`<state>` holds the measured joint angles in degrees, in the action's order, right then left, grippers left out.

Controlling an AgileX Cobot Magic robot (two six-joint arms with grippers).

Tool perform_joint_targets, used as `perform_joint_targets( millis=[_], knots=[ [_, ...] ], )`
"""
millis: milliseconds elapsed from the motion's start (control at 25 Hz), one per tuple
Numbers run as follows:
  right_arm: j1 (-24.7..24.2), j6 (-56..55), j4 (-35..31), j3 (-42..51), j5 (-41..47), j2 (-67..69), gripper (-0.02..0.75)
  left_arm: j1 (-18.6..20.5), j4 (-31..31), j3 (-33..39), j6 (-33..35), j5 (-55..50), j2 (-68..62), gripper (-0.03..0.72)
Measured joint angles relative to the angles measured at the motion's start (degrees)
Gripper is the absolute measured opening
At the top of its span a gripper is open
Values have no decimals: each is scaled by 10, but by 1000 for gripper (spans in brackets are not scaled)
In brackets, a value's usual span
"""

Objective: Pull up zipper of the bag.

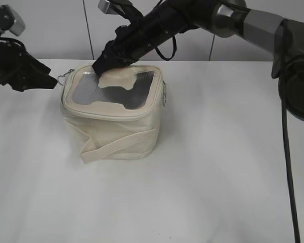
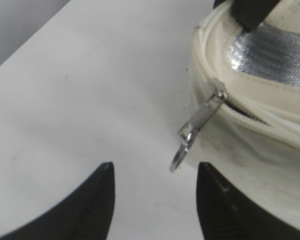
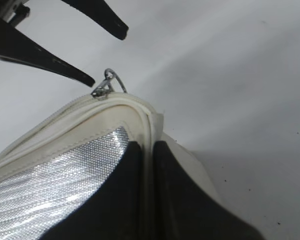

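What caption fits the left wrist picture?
Open left gripper nears the zipper pull on the bag.

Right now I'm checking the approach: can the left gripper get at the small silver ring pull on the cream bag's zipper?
Probably yes: the left gripper is open, the silver ring pull dangles just ahead of its fingertips, with nothing between them.

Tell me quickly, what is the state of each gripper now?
Left gripper: open, holding nothing, facing the zipper pull.
Right gripper: shut, pinching the bag's rim.

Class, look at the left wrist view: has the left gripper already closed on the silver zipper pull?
No. The left gripper is open, and the silver zipper pull hangs free in the gap ahead of its fingers.
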<state>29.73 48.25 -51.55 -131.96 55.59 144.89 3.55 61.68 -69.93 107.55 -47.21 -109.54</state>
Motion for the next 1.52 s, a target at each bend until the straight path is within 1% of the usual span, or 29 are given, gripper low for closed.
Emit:
perform_joint_targets(
  millis=[80, 200, 360, 440, 480, 560, 640, 680, 760, 840, 880, 1200, 1280, 1400, 1520],
  knots=[
    [0, -1, 0, 0, 0, 0, 50, -21, -13, 0, 4, 36, 0, 406],
    [-1, -2, 0, 0, 0, 0, 50, -42, -21, 0, 8, 68, 0, 406],
    [-1, -2, 0, 0, 0, 0, 49, -59, -24, 0, 23, 92, 0, 405],
    [-1, -4, 0, 0, 0, 0, 48, -65, -24, 0, 29, 100, 0, 384],
    [-1, -4, 0, 0, 0, 0, 47, -68, -25, 0, 31, 102, 0, 354],
    [-1, -4, -1, 0, 0, 0, 48, -73, -29, 0, 34, 102, 0, 260],
    [-1, -4, -1, 0, 0, 0, 46, -77, -34, 0, 36, 101, 0, 115],
    [-1, -4, -2, 0, 0, 0, 46, -77, -37, 0, 36, 101, 0, 55],
    [-1, -4, -2, 0, 0, 0, 46, -78, -55, 0, 37, 95, 0, 4],
    [-1, -5, -2, 0, -1, 0, 45, -78, -79, 0, 24, 95, 0, -4],
    [-1, -6, -2, 0, -1, 0, 45, -78, -93, -1, 6, 94, 0, -4],
    [-1, -45, -3, 0, -5, 1, 45, -81, -213, 0, -180, 78, 47, -4],
    [-1, -57, -3, 0, -8, 1, 45, -81, -229, 8, -202, 74, 68, -4],
    [-1, -76, -4, 0, -10, 1, 45, -85, -235, 37, -217, 72, 102, -4],
    [0, -84, -4, 0, -11, 1, 44, -96, -237, 82, -233, 78, 132, -4]
  ],
)
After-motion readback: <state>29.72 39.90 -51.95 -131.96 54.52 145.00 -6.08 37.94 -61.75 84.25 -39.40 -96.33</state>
